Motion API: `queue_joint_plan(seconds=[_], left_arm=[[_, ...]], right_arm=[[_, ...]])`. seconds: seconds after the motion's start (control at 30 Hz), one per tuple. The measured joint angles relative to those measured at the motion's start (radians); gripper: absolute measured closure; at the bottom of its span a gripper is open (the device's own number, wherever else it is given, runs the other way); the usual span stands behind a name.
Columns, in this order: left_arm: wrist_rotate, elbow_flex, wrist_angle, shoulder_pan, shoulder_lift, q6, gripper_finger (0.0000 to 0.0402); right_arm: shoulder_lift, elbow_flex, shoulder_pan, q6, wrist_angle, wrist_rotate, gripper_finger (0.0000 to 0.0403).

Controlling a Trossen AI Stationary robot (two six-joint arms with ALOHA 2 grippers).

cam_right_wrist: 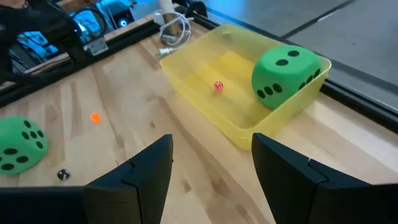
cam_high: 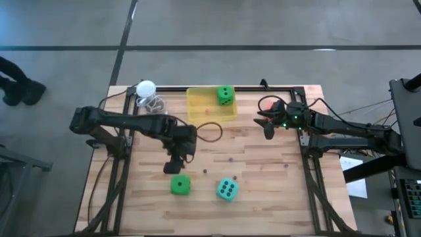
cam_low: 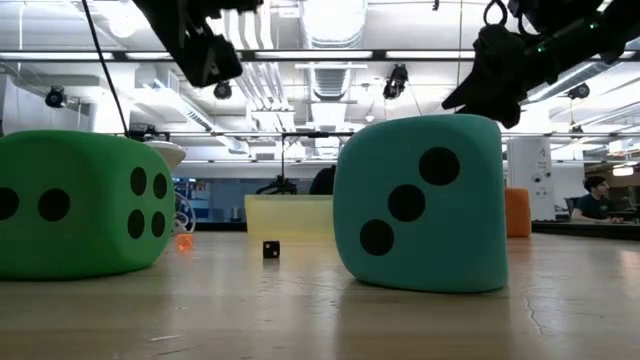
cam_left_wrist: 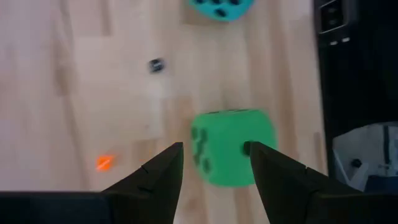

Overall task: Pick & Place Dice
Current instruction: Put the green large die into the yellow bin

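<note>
One green die [cam_high: 225, 95] in bin [cam_high: 197, 113]; left gripper [cam_left_wrist: 214, 163] spread above second green die [cam_left_wrist: 231, 147], lower centred; right gripper [cam_right_wrist: 211, 158] spread, 3 o'clock.

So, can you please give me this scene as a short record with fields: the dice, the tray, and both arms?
tray: yellow tray at the table's far edge, near the middle
die in tray: green die, in the tray's right end
dice on table: green die and teal die, side by side near the front edge
left gripper: jaws open, above the table, just behind the green die on the table
right gripper: jaws open, empty, to the right of the tray
small items: tiny black die and an orange bit on the wood
</note>
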Motion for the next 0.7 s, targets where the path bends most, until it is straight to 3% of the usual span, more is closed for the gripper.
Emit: queue_joint_plan(seconds=[0.5,0.7], left_arm=[[-0.089,0.0,0.068,-0.141,0.002,-0.113,0.021],[-0.159,0.0,0.011,-0.199,0.002,-0.082,0.0211]], right_arm=[[0.003,0.013,0.042,-0.036,0.003,-0.001,0.0188],[-0.079,0.058,0.043,-0.049,-0.138,-0.027,0.0188]])
